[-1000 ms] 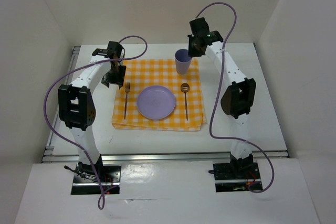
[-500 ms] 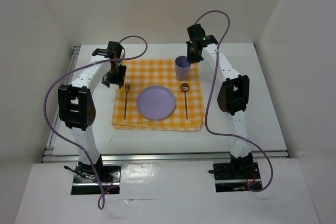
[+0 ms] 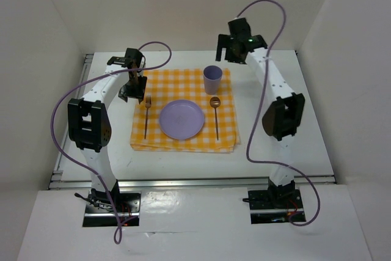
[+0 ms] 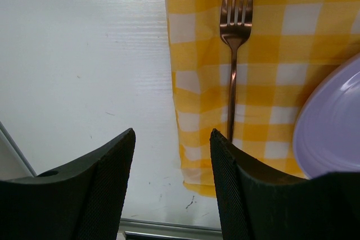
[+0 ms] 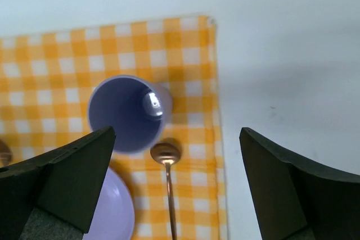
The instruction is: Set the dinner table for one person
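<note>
The purple plate (image 4: 337, 127) is cut off at the left wrist view's right edge; the spoon (image 5: 166, 153) handle runs off the right wrist view's bottom edge.

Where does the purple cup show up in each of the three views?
Top external: purple cup upright near the checked cloth's far right corner, just beyond the spoon.
Left wrist: not in view.
Right wrist: cup seen from above, left of centre, its rim beside the spoon's bowl.
Shared landmark: the purple plate, partly or wholly in all three.
</note>
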Robot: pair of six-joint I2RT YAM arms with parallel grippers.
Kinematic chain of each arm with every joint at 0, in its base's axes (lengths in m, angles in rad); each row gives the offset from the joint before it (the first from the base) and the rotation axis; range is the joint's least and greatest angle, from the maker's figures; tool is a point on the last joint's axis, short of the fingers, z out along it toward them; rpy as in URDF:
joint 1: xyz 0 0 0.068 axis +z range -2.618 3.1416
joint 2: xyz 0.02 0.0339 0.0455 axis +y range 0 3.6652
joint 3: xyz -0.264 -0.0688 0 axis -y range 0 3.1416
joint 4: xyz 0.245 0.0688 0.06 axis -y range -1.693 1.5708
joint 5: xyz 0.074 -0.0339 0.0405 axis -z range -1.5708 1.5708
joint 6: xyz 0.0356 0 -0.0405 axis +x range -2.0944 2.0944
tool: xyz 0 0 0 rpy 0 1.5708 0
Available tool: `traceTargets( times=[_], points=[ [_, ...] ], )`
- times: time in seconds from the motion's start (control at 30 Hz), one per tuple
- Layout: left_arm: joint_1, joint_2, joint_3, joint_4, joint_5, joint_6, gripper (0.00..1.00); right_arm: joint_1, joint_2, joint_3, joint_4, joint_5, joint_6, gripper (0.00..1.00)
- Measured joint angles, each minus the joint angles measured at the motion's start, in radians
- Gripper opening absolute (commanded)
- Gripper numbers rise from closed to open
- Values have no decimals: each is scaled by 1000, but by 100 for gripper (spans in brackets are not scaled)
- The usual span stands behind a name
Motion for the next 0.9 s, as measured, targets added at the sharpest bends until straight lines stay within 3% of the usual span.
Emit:
traceTargets(
  times=[0.1, 0.33, 0.43, 0.53, 0.67, 0.9],
  points=[
    [0, -3, -3, 2, 0, 0, 63, -75, -238, -158, 48, 1, 28, 100],
    [13, -30, -25, 2, -2, 2, 63, -463, -871, -797, 175, -25, 138, 100],
    [21, -61, -46, 5, -16, 14, 63, -479, -1020, -1056, 163, -68, 205, 100],
    [34, -111, -92, 4, -36, 22, 63, -472, -1060, -1227, 146, -118, 259, 100],
    [81, -187, -175, -1, -50, 23, 63, -472, -1160, -1301, 92, -169, 294, 100],
    [180, -339, -333, -40, -77, 50, 63, -472, -1344, -1257, -41, -234, 280, 100]
  ],
)
